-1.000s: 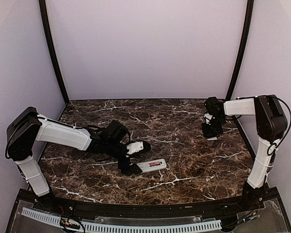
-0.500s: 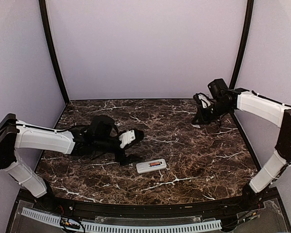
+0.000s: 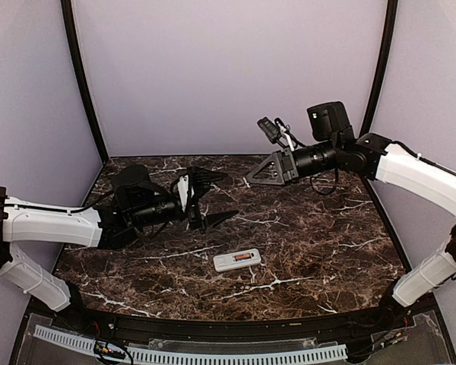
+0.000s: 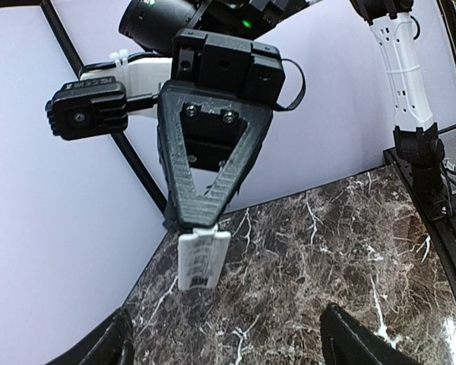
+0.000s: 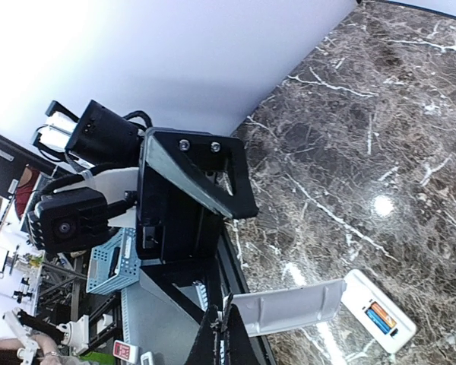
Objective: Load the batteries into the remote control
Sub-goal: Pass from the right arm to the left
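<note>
The remote control (image 3: 237, 260) is lying bay-up on the table (image 3: 319, 251), batteries (image 5: 380, 318) apparently seated. A cover plate (image 4: 201, 258) is being pinched in the right gripper (image 4: 191, 225); the left gripper (image 3: 219, 196) is being held spread, empty. The remote is being judged light, rigid, slippery: best gripped across its long edges.

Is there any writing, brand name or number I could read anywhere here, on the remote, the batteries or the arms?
No text is readable in any view.
remote control: no legible print.
batteries: too small to read.
cover plate: moulded ribs only, no letters.
red label, in the background of the right wrist view: too blurred to read.
</note>
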`<action>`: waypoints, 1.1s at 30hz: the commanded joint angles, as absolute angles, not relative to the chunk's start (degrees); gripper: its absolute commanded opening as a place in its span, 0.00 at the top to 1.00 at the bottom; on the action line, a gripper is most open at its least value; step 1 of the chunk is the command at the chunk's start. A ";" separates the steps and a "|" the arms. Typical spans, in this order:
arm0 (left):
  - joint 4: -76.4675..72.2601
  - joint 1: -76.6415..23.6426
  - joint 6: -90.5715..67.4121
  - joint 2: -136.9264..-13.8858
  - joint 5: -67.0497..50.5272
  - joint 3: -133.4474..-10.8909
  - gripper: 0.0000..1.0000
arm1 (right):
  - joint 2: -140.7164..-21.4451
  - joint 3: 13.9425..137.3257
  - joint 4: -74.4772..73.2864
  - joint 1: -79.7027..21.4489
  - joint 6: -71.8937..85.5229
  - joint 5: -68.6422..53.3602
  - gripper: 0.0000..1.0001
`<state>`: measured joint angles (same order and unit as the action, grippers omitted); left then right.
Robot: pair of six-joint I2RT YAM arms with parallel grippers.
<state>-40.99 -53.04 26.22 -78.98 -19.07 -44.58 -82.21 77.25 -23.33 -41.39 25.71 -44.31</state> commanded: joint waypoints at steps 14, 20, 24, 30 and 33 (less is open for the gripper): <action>-57.53 -56.68 32.04 -84.88 -7.33 -46.24 0.34 | -82.47 76.42 -7.91 -45.74 38.14 -45.50 1.00; -58.23 -56.69 31.33 -85.17 -7.29 -46.28 0.43 | -83.05 76.29 -8.25 -45.88 37.96 -45.53 1.00; -58.53 -56.69 31.52 -84.96 -6.72 -46.06 0.48 | -83.47 76.63 -8.67 -45.90 37.63 -45.68 1.00; -58.31 -56.71 32.05 -84.57 -6.60 -45.94 0.59 | -84.34 77.08 -9.95 -45.88 36.76 -45.31 1.00; -58.29 -56.69 32.19 -84.36 -6.59 -45.66 0.64 | -84.61 77.17 -10.38 -45.91 36.45 -45.12 1.00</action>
